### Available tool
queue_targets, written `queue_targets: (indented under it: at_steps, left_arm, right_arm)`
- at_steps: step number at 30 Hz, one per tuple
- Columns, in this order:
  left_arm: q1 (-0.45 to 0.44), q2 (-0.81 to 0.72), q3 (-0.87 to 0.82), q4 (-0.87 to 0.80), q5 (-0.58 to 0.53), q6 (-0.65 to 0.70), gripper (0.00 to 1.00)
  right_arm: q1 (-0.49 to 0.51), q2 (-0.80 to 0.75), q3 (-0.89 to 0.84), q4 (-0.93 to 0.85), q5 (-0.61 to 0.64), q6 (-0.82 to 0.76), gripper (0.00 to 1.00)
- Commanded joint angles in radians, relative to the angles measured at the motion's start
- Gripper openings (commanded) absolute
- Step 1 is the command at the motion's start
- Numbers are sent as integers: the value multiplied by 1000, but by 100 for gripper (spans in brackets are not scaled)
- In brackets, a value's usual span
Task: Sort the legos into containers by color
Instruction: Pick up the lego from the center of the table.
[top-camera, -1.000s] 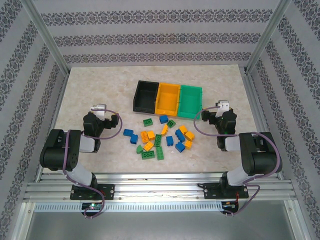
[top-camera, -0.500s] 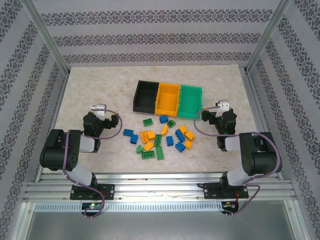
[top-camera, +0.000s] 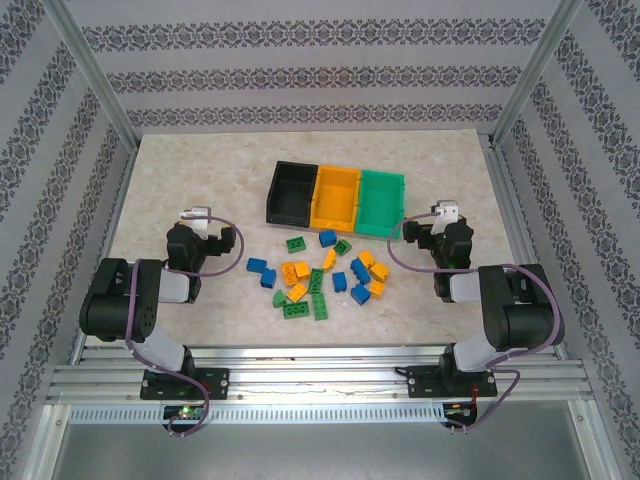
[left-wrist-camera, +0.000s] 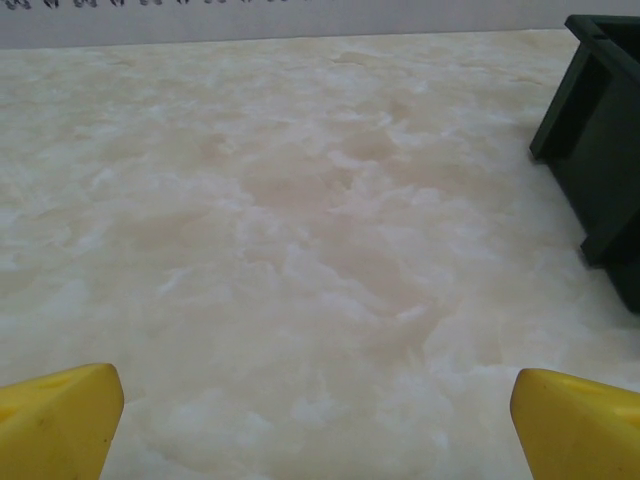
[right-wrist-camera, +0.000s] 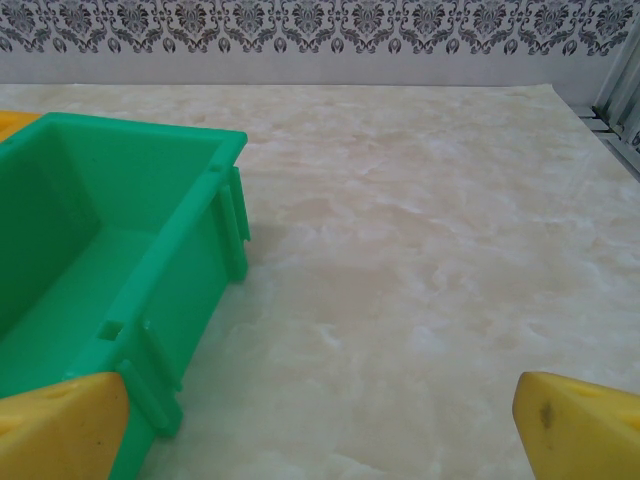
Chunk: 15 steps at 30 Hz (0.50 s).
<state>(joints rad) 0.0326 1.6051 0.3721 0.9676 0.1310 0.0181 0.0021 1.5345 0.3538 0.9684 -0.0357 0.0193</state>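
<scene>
Overhead first: the legos (top-camera: 322, 272) lay scattered loose on the table (top-camera: 180, 170), midway between the two arms, with blue, green and yellow-orange bricks mixed together. Just beyond them the containers stood in a joined row: black bin (top-camera: 292, 193) on the left, yellow-orange bin (top-camera: 335, 198) in the middle, green bin (top-camera: 381, 202) on the right. The left gripper (top-camera: 197, 215) sat low to the left of the pile, well apart from it. The right gripper (top-camera: 443, 212) sat to the right, near the green bin's right end. Neither touched a brick.

Left wrist view: the two yellow fingertips (left-wrist-camera: 60, 420) showed at the bottom corners, spread wide, with bare marbled table between them and nothing gripped. A corner of the black bin (left-wrist-camera: 600, 150) stood at the right edge, ahead of the fingers and apart from them.

Right wrist view: the fingertips (right-wrist-camera: 580, 425) were likewise spread wide, and the jaws held nothing. The green bin (right-wrist-camera: 110, 260) stood ahead on the left, its near corner just beside the left fingertip. A sliver of the yellow-orange bin (right-wrist-camera: 12, 122) showed past its far wall.
</scene>
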Motion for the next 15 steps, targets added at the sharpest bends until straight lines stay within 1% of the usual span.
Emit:
queue_targets:
  at_steps: [1,6,8,15]
  left_arm:
    - [-6,-15,17,-27,-29,-18,99]
    - [-6,-14,21,-32,-28,-18,99]
    - [-6,-14,19,-32,-29,-18,99]
    - [-6,-15,18,-31,-29,-17,99]
  right_arm:
    - [-1,-1,16,1,-14,9,98]
    - [-1,2,20,-4,-13,9,98]
    - [-1,-1,21,-10,29,18,98]
    - [11,1,19,-5,48,13,98]
